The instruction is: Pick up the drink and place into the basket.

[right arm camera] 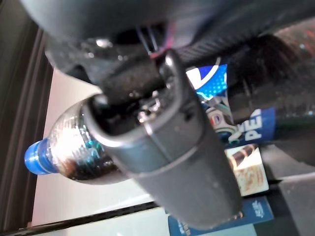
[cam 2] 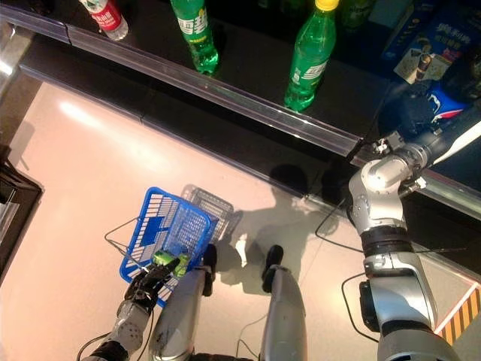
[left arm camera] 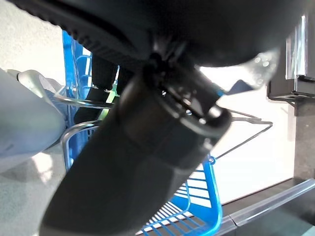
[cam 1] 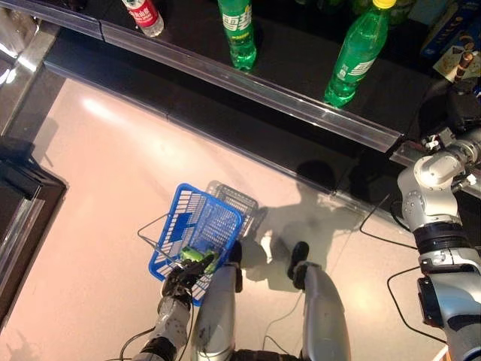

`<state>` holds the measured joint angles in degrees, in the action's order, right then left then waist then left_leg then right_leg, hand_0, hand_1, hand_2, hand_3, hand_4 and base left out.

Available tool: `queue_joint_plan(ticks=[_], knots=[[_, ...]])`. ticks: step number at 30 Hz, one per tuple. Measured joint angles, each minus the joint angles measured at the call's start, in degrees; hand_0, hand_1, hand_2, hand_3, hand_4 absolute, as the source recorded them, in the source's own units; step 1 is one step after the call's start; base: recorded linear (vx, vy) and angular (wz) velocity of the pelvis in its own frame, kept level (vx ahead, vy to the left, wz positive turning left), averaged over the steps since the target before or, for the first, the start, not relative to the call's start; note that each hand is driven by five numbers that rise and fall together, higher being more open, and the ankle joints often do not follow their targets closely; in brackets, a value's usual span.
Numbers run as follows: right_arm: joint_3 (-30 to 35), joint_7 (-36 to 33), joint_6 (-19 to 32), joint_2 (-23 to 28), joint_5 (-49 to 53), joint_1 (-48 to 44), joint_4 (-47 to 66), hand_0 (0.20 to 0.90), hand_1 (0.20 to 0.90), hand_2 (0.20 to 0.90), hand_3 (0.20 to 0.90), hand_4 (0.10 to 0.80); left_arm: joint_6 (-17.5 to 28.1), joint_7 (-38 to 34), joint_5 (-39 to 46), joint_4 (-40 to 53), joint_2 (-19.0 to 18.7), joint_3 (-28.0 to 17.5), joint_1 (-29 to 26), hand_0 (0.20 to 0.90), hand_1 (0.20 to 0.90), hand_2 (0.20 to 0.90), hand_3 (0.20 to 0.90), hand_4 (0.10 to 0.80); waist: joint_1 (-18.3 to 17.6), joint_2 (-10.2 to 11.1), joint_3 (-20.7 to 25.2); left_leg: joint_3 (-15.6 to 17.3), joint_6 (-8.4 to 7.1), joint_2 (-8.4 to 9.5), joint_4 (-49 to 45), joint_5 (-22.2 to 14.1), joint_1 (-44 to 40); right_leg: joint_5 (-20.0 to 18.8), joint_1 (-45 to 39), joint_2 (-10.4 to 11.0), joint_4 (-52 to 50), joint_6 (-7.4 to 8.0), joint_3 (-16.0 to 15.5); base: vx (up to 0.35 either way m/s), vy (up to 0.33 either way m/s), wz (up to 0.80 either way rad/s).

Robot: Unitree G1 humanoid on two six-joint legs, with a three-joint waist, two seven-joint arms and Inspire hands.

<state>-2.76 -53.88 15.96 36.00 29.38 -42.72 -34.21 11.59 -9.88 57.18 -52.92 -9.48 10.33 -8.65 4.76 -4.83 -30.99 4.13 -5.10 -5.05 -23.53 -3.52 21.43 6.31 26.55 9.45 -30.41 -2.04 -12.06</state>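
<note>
Down by the robot's legs, the left hand (cam 1: 180, 280) curls its fingers round the wire handle of the blue basket (cam 1: 197, 226), which hangs tilted over the pale floor; something green lies inside. Up on the dark shelf (cam 1: 285, 68), the right hand (right arm camera: 162, 132) wraps its thumb and fingers around a dark cola bottle with a blue cap (right arm camera: 59, 152), beside two green soda bottles (cam 1: 357, 53).
</note>
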Motion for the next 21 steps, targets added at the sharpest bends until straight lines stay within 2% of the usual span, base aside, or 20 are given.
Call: queue_joint_plan(ticks=[6, 11, 13, 15, 16, 18, 19, 21], knots=[[3.1, 0.6, -3.0, -0.3, -0.3, 9.1, 8.7, 0.3, 0.3, 0.3, 0.2, 0.1, 0.1, 0.5, 0.8, 0.3, 0.2, -0.7, 1.9, 0.3, 0.3, 0.3, 0.2, 0.1, -1.0, -0.1, 0.0, 0.2, 0.53, 0.13, -0.3, -1.1, -3.8, 0.7, -3.5, 0.3, -0.4, 0.61, 0.4, 0.035, 0.081, -0.04], [6.1, 2.0, -3.2, -3.0, -3.7, 19.7, 18.6, 0.3, 0.3, 0.3, 0.2, 0.1, 0.7, 0.6, 2.5, 2.5, 1.1, -5.3, 4.4, 0.3, 0.3, 0.3, 0.2, 0.1, -2.4, -0.1, 0.0, 1.7, 0.66, -0.17, 0.3, -1.8, -6.2, 0.7, -5.0, 0.0, -0.3, 0.77, 1.5, 0.045, 0.082, -0.13], [6.2, 3.6, -3.3, -4.1, -5.6, 23.1, 21.1, 0.3, 0.3, 0.3, 0.2, 0.1, 1.5, 0.5, 2.5, 3.8, 2.2, -7.2, 5.6, 0.3, 0.3, 0.3, 0.2, 0.1, -4.1, -0.3, 0.1, 1.9, 0.65, -0.21, 1.2, -1.8, -7.7, 0.8, -6.2, -0.1, 0.3, 0.9, 1.6, 0.051, 0.074, -0.12], [6.2, 4.3, -3.5, -4.4, -6.2, 24.3, 22.4, 0.3, 0.3, 0.3, 0.2, 0.1, 1.5, 0.5, 2.5, 4.8, 2.3, -7.6, 6.0, 0.3, 0.3, 0.3, 0.2, 0.1, -4.5, -0.3, 0.1, 1.9, 0.61, -0.22, 1.6, -1.7, -8.2, 0.8, -6.6, -0.2, 0.6, 0.89, 1.7, 0.042, 0.053, -0.07], [6.2, 6.0, -3.9, -4.6, -7.1, 27.0, 25.7, 0.3, 0.3, 0.3, 0.2, 0.1, 1.6, 0.5, 2.5, 5.9, 3.1, -9.1, 6.6, 0.3, 0.3, 0.3, 0.2, 0.1, -5.1, -0.4, 0.2, 2.2, 0.53, -0.32, 2.7, -1.7, -9.8, 1.0, -7.7, -0.5, 0.9, 0.87, 1.9, 0.021, 0.03, -0.08], [6.2, 6.8, -4.0, -4.6, -8.2, 27.9, 27.2, 0.3, 0.3, 0.3, 0.2, 0.1, 2.2, 0.5, 2.5, 6.5, 3.4, -9.3, 6.8, 0.3, 0.3, 0.3, 0.2, 0.1, -5.1, -0.5, 0.2, 2.5, 0.44, -0.49, 3.1, -1.6, -10.7, 1.2, -8.2, -0.8, 1.1, 0.84, 2.2, 0.039, 0.036, -0.13], [6.2, 8.4, -4.0, -4.6, -9.9, 28.4, 29.8, 0.3, 0.3, 0.3, 0.2, 0.1, 2.7, 0.5, 2.5, 8.2, 3.7, -9.4, 7.5, 0.3, 0.3, 0.3, 0.2, 0.1, -5.2, -0.6, 0.3, 2.8, -0.31, -0.76, 3.7, -1.1, -11.6, 1.2, -8.7, -1.3, 1.6, 0.82, 2.7, 0.051, 0.034, -0.14], [6.4, 11.0, -4.8, -4.5, -10.7, 29.4, 33.7, 0.3, 0.3, 0.3, 0.2, 0.1, 2.8, 0.4, 2.5, 10.1, 4.0, -9.5, 7.9, 0.3, 0.3, 0.3, 0.2, 0.1, -5.1, -0.6, 0.3, 2.7, -0.57, -0.77, 5.2, -0.9, -12.9, 1.3, -9.6, -1.5, 2.1, 0.79, 2.8, 0.032, 0.016, -0.05]])
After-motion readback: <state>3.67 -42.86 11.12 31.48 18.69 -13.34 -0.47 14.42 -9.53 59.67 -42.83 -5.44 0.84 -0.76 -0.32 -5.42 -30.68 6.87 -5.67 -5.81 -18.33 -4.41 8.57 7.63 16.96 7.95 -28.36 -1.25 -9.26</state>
